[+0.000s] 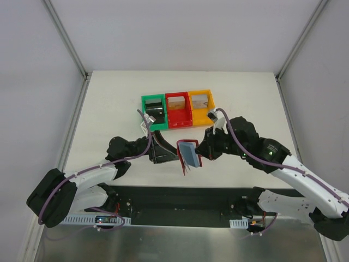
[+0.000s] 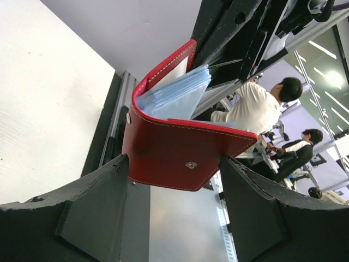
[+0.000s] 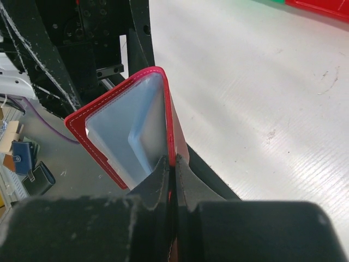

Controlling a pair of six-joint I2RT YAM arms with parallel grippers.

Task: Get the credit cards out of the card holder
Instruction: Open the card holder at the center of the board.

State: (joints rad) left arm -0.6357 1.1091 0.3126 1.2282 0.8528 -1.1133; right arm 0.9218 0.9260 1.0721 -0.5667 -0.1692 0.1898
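Room around the card holder [image 1: 189, 154] was tight on both sides. The right gripper [image 1: 202, 155] clamped its right cover. The left gripper [image 1: 170, 153] stood just left of it, jaws spread wide, with the holder's lower corner between them. Beyond it the green bin [image 1: 144, 112], red bin [image 1: 179, 123] and orange bin [image 1: 199, 119] stood in a row like a wall. Its open top lay clear from above. Farther left and right of it, past both arms, the table [image 1: 109, 98] lay bare.
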